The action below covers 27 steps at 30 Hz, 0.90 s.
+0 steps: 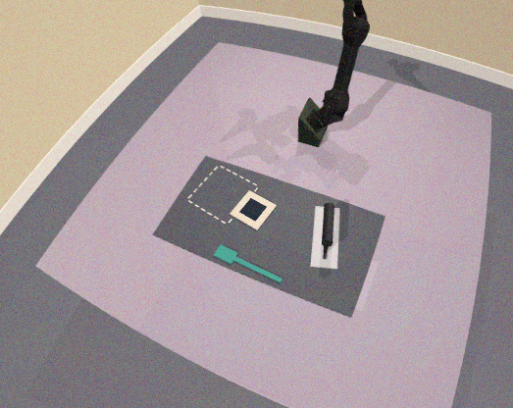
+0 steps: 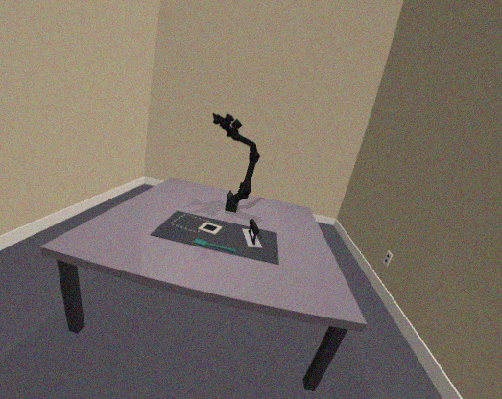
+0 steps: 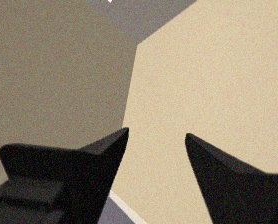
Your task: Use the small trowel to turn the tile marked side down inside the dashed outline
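Note:
The tile [image 1: 253,209] [image 2: 210,227] lies flat on the dark mat [image 1: 289,240] [image 2: 169,231], cream with a dark square mark facing up. It lies mostly right of the dashed outline [image 1: 220,167], across its right side. The trowel [image 1: 329,223] [image 2: 253,225] rests at the mat's right part, its white blade flat and its black handle raised above the blade. My gripper [image 2: 214,118] [image 3: 156,134] is open and empty, high above the table and far from tile and trowel. It is outside the frame of the top view.
A teal spatula-like tool [image 1: 225,254] [image 2: 203,243] lies near the mat's front edge, in front of the tile and left of the trowel. The arm's base [image 1: 310,129] [image 2: 231,202] stands on the table [image 1: 146,294] [image 2: 129,249] behind the mat. Walls rise beyond the table.

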{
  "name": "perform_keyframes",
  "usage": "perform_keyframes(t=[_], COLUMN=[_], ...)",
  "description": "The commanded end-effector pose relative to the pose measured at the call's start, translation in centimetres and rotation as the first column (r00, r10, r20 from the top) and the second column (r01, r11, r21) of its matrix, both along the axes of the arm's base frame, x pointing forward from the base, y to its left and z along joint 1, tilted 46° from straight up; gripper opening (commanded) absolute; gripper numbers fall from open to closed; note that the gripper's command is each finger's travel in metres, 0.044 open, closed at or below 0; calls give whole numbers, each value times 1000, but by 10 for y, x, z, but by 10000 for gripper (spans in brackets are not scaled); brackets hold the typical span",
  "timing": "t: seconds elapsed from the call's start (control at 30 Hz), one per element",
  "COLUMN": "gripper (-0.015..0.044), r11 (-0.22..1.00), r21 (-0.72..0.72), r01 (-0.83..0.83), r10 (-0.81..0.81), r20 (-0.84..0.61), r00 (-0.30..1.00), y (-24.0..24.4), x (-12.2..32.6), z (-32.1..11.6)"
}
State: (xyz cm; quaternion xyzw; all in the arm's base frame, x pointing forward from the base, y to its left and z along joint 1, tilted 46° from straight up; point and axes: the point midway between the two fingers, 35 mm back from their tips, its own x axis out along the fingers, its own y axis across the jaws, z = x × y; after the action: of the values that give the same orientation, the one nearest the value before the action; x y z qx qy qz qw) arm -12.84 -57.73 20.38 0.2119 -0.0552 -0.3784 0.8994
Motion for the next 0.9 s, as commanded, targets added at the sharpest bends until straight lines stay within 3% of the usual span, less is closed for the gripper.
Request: perform_keyframes(t=[0.0, 0.43, 0.87], gripper=[270, 270, 270], r11=[995, 906, 695], r21=[88, 375, 627], r01=[-40, -198, -351], r10=[34, 110, 147], r20=[64, 243, 354], r00=[997, 964, 924], y=[-5, -4, 33], x=[35, 167, 294], z=[1, -10, -18])
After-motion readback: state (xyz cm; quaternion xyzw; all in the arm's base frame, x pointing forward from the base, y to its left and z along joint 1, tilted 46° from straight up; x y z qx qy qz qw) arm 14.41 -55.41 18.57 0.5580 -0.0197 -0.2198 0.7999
